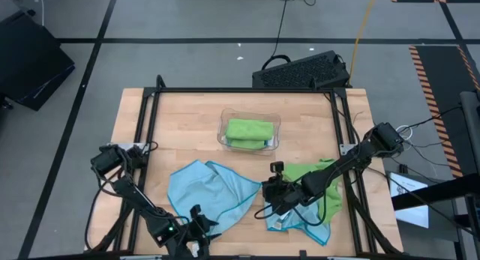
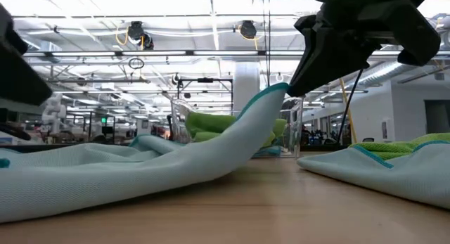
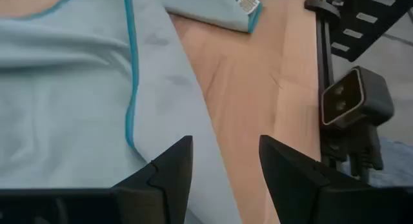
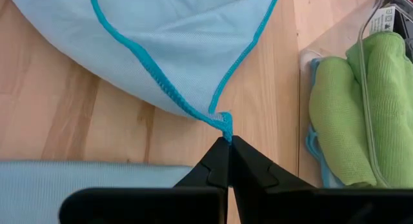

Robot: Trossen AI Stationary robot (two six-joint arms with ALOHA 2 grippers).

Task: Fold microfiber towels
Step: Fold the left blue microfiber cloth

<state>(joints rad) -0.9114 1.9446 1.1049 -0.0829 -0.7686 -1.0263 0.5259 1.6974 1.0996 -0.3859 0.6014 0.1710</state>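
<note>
A light blue microfiber towel (image 1: 204, 194) with a teal hem lies spread and rumpled on the wooden table, left of the middle. My right gripper (image 4: 229, 145) is shut on its right corner, which it holds raised (image 2: 275, 95). My left gripper (image 3: 222, 161) stands open near the table's near edge, just above the same towel's folded side edge (image 3: 132, 88). One of its fingers is over the cloth and the other over bare wood. A second light blue towel (image 1: 300, 221) and a lime green one (image 1: 324, 191) lie crumpled under my right arm. My right gripper pinches the light blue towel's corner (image 4: 225, 124), where two teal hems meet, between its two fingertips. It looks like one layer. The fingers come slanting down from the table's right side. The corner is lifted clear, and the cloth slopes down from it to the table (image 2: 140, 170).
A clear plastic tray (image 1: 223, 131) with folded green towels (image 1: 249, 131) stands at the middle far side. A small camera (image 3: 353, 101) sits at the near edge, by the black frame rail (image 3: 322, 69). Bare wood shows between the two blue towels (image 1: 259, 215).
</note>
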